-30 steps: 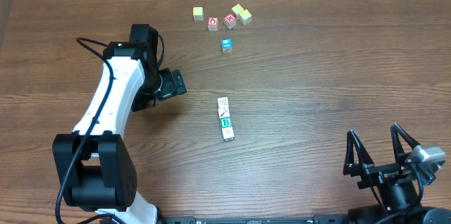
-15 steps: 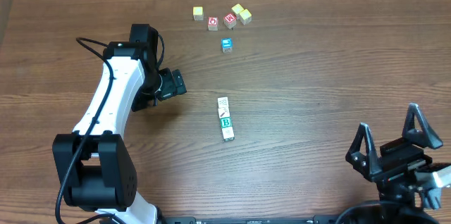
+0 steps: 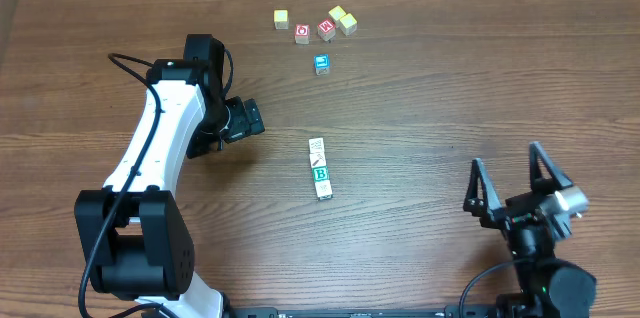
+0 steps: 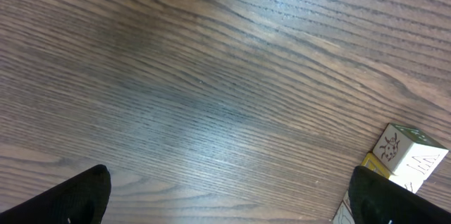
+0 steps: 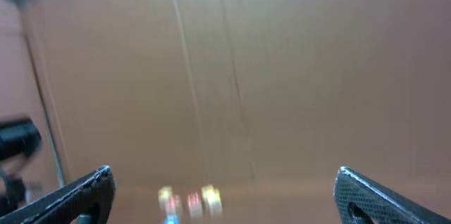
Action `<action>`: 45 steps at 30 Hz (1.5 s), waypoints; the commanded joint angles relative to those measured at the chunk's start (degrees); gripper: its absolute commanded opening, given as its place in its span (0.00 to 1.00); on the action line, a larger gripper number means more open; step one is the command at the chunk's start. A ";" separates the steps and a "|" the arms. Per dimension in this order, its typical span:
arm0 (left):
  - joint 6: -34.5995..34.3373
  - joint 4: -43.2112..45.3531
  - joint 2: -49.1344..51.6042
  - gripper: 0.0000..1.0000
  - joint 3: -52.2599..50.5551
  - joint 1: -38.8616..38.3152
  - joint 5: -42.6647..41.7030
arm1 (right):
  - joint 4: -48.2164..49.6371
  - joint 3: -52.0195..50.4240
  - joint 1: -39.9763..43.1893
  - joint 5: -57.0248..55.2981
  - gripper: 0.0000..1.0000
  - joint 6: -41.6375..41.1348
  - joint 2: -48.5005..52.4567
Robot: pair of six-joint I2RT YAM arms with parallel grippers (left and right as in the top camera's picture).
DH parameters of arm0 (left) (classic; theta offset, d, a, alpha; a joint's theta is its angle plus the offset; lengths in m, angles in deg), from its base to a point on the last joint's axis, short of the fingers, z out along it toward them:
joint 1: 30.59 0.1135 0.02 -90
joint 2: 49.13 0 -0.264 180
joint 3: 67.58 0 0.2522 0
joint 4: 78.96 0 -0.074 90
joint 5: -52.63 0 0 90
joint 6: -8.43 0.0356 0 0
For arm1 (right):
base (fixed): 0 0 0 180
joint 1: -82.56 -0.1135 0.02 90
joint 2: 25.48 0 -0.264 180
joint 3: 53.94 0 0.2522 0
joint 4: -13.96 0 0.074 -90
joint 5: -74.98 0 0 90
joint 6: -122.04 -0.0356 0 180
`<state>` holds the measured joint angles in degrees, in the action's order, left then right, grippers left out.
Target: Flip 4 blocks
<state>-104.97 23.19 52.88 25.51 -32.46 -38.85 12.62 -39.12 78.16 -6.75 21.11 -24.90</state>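
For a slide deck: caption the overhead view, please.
Four blocks lined up in a row; open left gripper near them, open right gripper farther off.

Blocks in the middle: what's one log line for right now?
blocks: four in a row, not held | left gripper: open, empty, left of row | right gripper: open, empty, far off

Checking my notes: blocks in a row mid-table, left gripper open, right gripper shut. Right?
No. The right gripper is open too, its fingers spread wide in the overhead view. The blocks do lie in a row mid-table, and the left gripper is open.
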 commanded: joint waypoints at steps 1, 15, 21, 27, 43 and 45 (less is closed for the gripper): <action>1.11 0.04 -0.46 1.00 0.55 -0.07 0.00 | -7.08 -0.61 0.42 0.59 1.00 0.55 -0.37; 1.11 0.04 -0.46 1.00 0.55 -0.07 0.00 | -16.41 -0.61 0.42 0.39 1.00 0.52 -0.37; 1.11 0.04 -0.46 1.00 0.55 -0.07 0.00 | -16.41 -0.61 0.42 0.39 1.00 0.52 -0.35; 1.11 0.04 -0.46 1.00 0.55 -0.07 0.00 | -16.41 -0.61 0.42 0.39 1.00 0.52 -0.37; 1.11 0.07 -0.48 1.00 0.55 -0.07 0.00 | -16.41 -0.61 0.42 0.39 1.00 0.52 -0.35; 1.11 0.04 -1.86 1.00 0.55 -0.02 0.00 | -16.41 -0.61 0.42 0.39 1.00 0.52 -0.35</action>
<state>-104.97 23.21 52.86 25.51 -32.46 -38.83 -4.08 -39.12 78.35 -6.45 21.39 -24.86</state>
